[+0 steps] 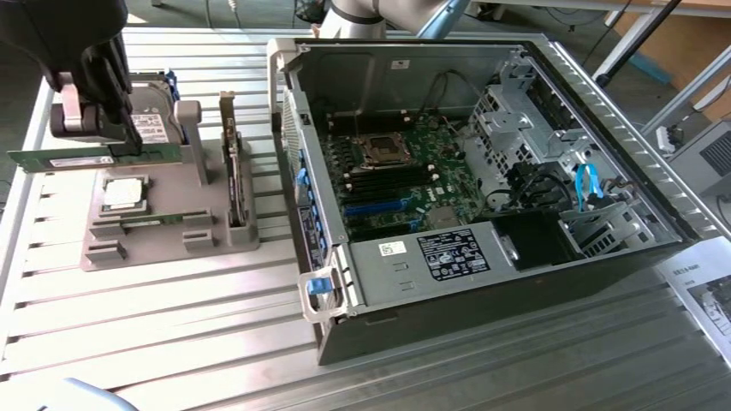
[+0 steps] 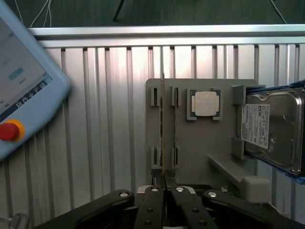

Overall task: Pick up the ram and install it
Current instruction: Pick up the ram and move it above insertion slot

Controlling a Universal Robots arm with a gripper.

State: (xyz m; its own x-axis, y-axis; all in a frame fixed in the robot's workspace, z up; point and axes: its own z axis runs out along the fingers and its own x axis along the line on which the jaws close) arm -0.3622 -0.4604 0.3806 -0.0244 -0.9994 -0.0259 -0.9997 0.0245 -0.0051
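Fingers [image 2: 153, 202] clamp the ram [image 2: 162, 129] edge-on, holding it above the grey holder [image 2: 205, 140] beside the hard drive [image 2: 274, 129].

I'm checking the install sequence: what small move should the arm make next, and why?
Probably lift the ram higher before carrying it toward the open case, on the exterior view's right. The gripper is shut on the ram, which hangs above the grey holder, and the motherboard's slots lie inside that case.
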